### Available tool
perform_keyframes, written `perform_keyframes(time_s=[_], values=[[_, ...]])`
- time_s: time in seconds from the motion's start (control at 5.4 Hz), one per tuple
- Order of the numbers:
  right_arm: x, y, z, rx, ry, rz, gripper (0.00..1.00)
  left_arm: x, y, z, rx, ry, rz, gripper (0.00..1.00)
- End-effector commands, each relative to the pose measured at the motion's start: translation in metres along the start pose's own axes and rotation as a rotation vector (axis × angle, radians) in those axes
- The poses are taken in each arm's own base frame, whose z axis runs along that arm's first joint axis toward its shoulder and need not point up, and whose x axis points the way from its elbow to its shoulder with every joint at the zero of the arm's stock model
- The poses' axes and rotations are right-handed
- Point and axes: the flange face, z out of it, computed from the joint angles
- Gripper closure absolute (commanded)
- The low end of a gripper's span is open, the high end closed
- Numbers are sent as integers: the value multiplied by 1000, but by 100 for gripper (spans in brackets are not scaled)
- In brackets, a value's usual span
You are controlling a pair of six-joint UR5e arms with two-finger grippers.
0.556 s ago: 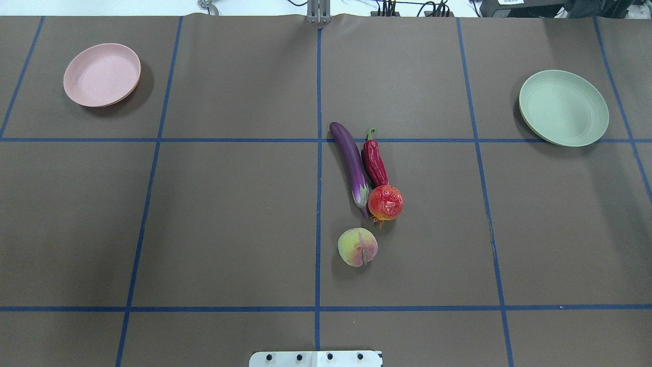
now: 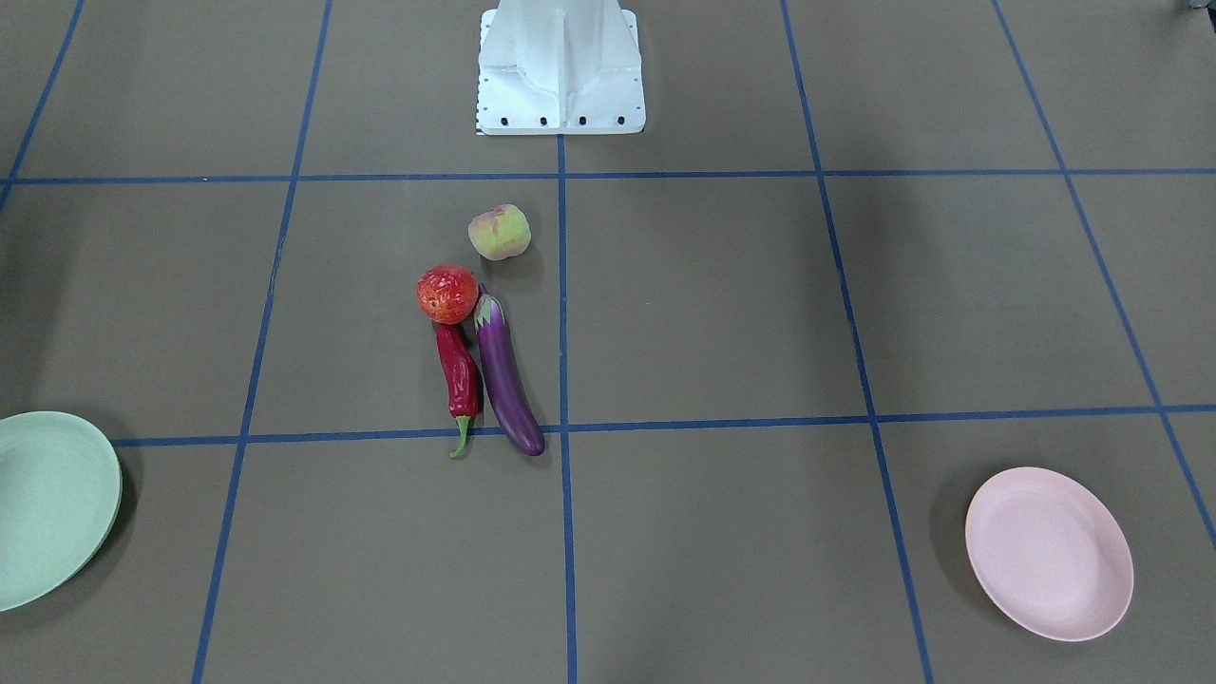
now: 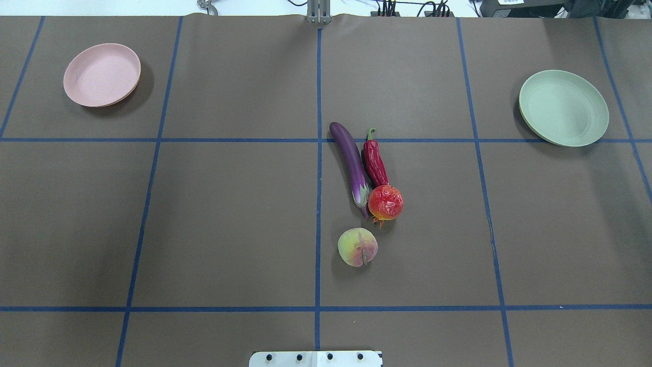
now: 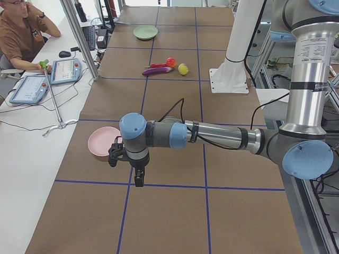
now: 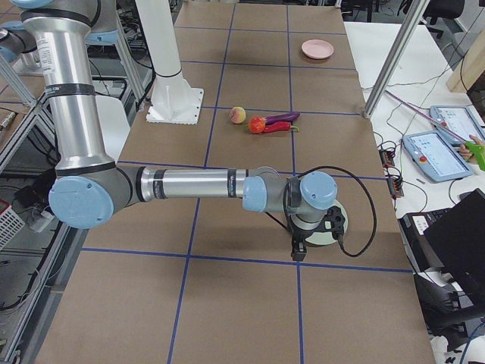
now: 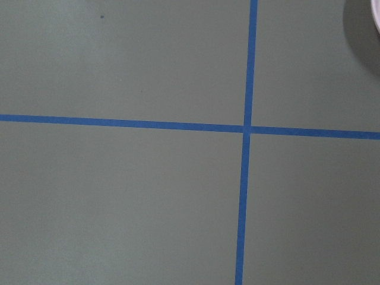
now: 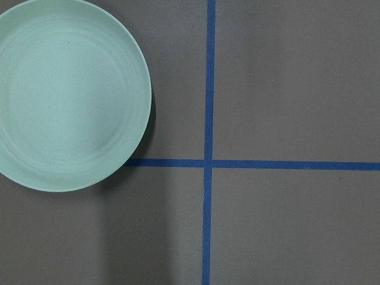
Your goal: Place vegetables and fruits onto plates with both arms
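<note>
Left end effector (image 4: pixel 139 180), right end effector (image 5: pixel 298 252), grips open, person (image 4: pixel 21 39) beside tablets (image 4: pixel 64 70)

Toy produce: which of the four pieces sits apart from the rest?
The yellow-green peach, which lies alone with bare table all round it. The eggplant, chili and pomegranate are bunched close together.

Opposed steep views, shared table (image 3: pixel 229 229)

we see a robotics lab: a long brown-papered table (image 3: pixel 229 229) gridded with blue tape lines (image 3: pixel 318 76), a white bolted pedestal base (image 2: pixel 560 66), a silver-grey tubular robot arm (image 4: pixel 222 135), bare aluminium frame posts (image 4: pixel 79 37), and cabled blue-edged control pendants (image 4: pixel 66 70) on a white side bench (image 4: pixel 21 137).
</note>
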Motion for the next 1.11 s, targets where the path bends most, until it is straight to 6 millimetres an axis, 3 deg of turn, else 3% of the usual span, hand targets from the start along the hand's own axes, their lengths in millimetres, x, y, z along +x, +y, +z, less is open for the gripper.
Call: perform_keyframes(time_s=[0.0,0.19,0.37,0.56,0.74,0.93], values=[[-4,-1,4,-7,0,-8,0,53,-46,-31,-2,-8,40,0],[-5,-1,4,-7,-1,-8,0,98,-77,-58,-3,0,66,0],[-6,-2,3,-6,0,-10,0,137,-92,-72,19,14,126,0],[-9,-5,1,-1,0,-14,0,172,-90,-70,19,56,184,0],[-10,-6,1,-1,-1,-10,0,227,-86,-65,27,67,287,0],[-12,-10,-2,3,0,-16,0,270,-76,-46,-5,80,253,0]])
